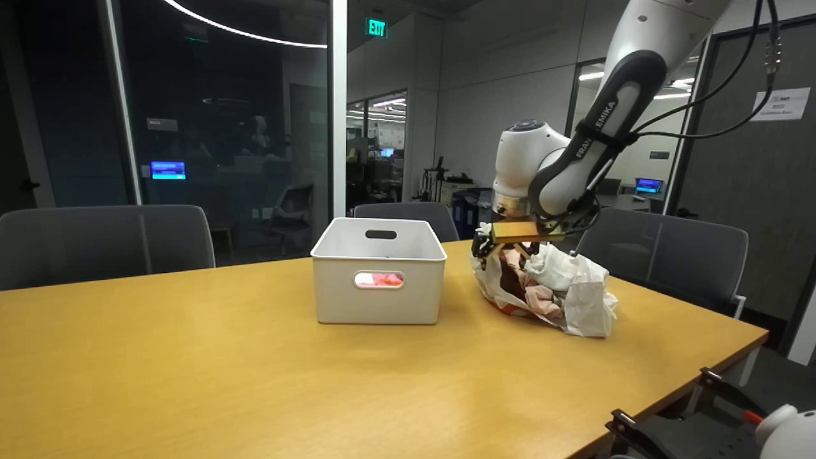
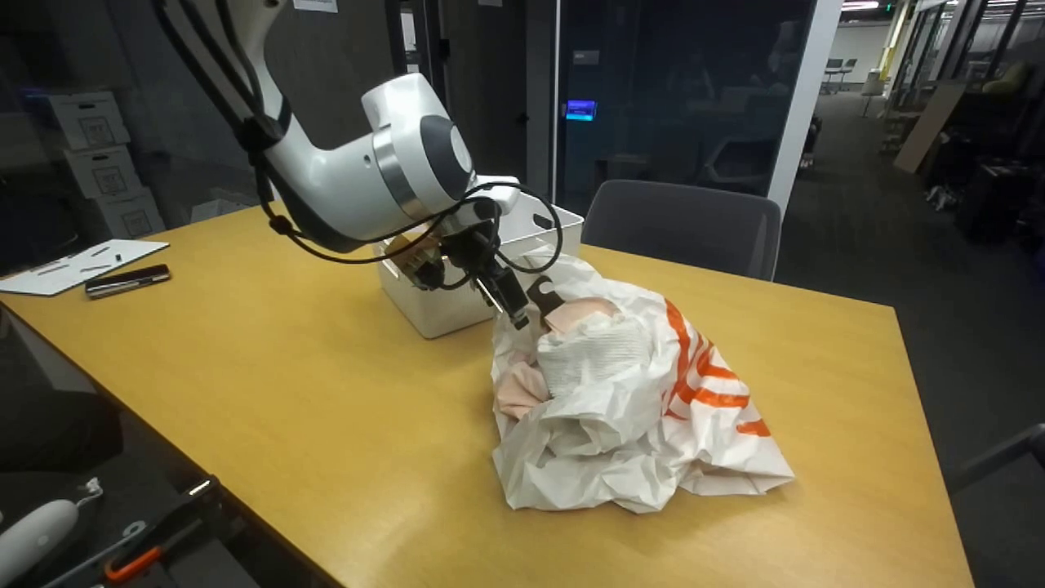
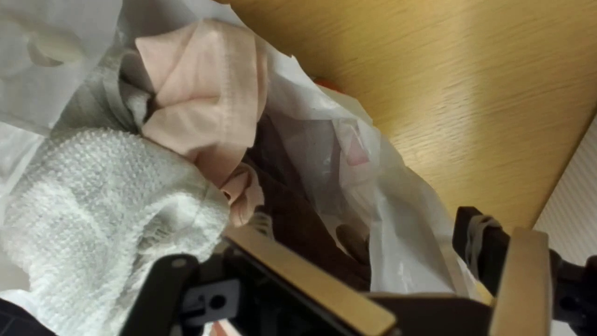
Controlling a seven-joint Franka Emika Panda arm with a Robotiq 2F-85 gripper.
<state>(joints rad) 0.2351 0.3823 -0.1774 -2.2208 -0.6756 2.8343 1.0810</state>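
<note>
The black pincer (image 1: 505, 259) had its fingers wide apart, right at the mouth of a crumpled white plastic bag (image 2: 645, 416) on the yellow wooden surface (image 2: 367, 384), with fluffy white cloth (image 2: 600, 351) inside.

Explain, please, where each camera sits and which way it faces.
An exterior view: above the table, facing the bin; arm from upper right.
An exterior view: from above, facing the bag, bin behind; arm from upper left.
Wrist view: on the wrist, looking down into the bag; gripper fingers at bottom.
Both exterior views share table, bin, bag, arm.
</note>
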